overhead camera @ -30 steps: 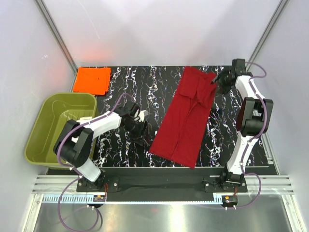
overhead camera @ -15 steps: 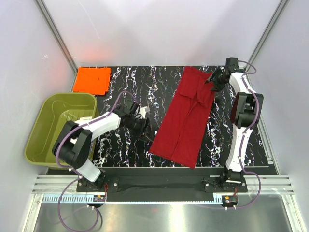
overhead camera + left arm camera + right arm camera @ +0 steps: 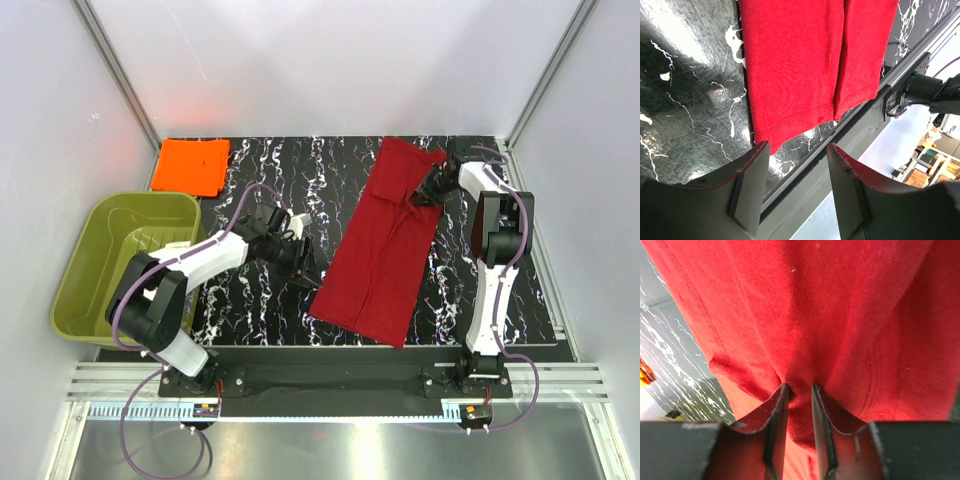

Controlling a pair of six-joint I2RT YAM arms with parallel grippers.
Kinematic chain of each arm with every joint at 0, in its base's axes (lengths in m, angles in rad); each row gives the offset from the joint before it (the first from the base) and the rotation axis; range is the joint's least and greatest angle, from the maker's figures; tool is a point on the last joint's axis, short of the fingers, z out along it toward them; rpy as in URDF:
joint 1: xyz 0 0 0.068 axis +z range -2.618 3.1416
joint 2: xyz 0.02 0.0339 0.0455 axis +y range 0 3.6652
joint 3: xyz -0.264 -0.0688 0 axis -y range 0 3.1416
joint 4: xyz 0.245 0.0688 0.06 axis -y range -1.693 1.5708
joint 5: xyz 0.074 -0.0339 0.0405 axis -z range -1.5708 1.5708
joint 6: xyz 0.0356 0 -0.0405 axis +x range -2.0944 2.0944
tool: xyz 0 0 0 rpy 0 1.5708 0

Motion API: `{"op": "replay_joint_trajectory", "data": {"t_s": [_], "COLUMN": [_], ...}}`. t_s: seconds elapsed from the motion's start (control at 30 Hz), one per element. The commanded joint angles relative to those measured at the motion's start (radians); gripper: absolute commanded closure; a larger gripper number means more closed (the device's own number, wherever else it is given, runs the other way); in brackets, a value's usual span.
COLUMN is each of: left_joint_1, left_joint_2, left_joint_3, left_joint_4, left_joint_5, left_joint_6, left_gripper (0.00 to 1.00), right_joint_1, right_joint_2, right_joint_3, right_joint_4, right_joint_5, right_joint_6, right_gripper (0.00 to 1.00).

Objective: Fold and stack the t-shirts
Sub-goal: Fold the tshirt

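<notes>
Crimson t-shirt lies flat on the black marbled table, already narrowed into a long strip that runs diagonally from the far right toward the near centre. Orange t-shirt sits folded at the far left corner, well apart from it, and the olive tub stands at the left edge. Right gripper is at the far end of the crimson strip, near its right edge, and the wrist view shows the jaws clenched on a small pucker of red cloth gathered between the tips. Left gripper hangs over bare table just beside the strip's near left corner, jaws released and holding nothing. Handling assessment: the garment is light, soft and limp with no stiffness of its own, so it will sag and drag from a single hold and any unsupported layer is likely to slide off the one beneath. The weave looks matte and should pinch securely without slipping. Recommended holds are the corners or stitched edges, taking all layers together, one corner per arm, so the end travels level. Risk noted: the present pinch may hold the top layer only, which cannot be confirmed from these views
</notes>
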Motion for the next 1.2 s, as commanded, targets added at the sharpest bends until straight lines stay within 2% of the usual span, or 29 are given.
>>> {"op": "replay_joint_trajectory", "data": {"t_s": [0.0,0.1,0.23,0.5,0.7,0.73,0.8,0.83,0.93,1.03,1.13,1.17], "left_joint_1": [0.003,0.003,0.005,0.005,0.005,0.005,0.005,0.005,0.003,0.005,0.005,0.005], "left_joint_2": [-0.054,-0.068,-0.082,-0.088,-0.08,-0.08,-0.082,-0.08,-0.082,-0.083,-0.08,-0.079], "left_joint_3": [-0.007,-0.013,-0.016,-0.036,-0.045,-0.047,-0.055,-0.062,-0.075,-0.082,-0.088,-0.088], "left_joint_4": [-0.003,-0.01,-0.027,-0.02,0.006,0.009,0.017,0.017,0.022,0.02,0.017,0.016], "left_joint_5": [0.025,0.02,0.011,0.023,0.042,0.043,0.049,0.049,0.055,0.06,0.066,0.066], "left_joint_6": [0.013,0.018,0.027,0.027,0.017,0.014,0.012,0.012,0.014,0.015,0.018,0.02], "left_gripper": [0.46,0.46,0.46,0.46,0.46,0.46,0.46,0.46,0.46,0.46,0.46,0.46], "right_joint_1": [0.044,0.08,0.098,0.083,0.031,-0.009,-0.035,-0.061,-0.086,-0.101,-0.109,-0.112], "right_joint_2": [-0.054,-0.026,0.0,-0.064,-0.066,-0.057,-0.022,-0.008,0.046,0.104,0.114,0.115], "right_joint_3": [-0.025,-0.015,0.007,0.082,0.217,0.233,0.287,0.304,0.359,0.425,0.398,0.373], "right_joint_4": [0.095,0.13,0.123,0.011,-0.095,-0.1,-0.112,-0.112,-0.1,-0.103,-0.031,-0.014], "right_joint_5": [-0.046,-0.062,0.001,0.096,0.153,0.152,0.133,0.11,0.035,-0.052,-0.092,-0.103], "right_joint_6": [0.05,0.085,0.111,-0.007,-0.111,-0.125,-0.156,-0.171,-0.237,-0.283,-0.326,-0.329], "right_gripper": [0.69,0.72,0.75,0.38,0.34,0.33,0.29,0.23,0.19,0.21,0.33,0.43]}}
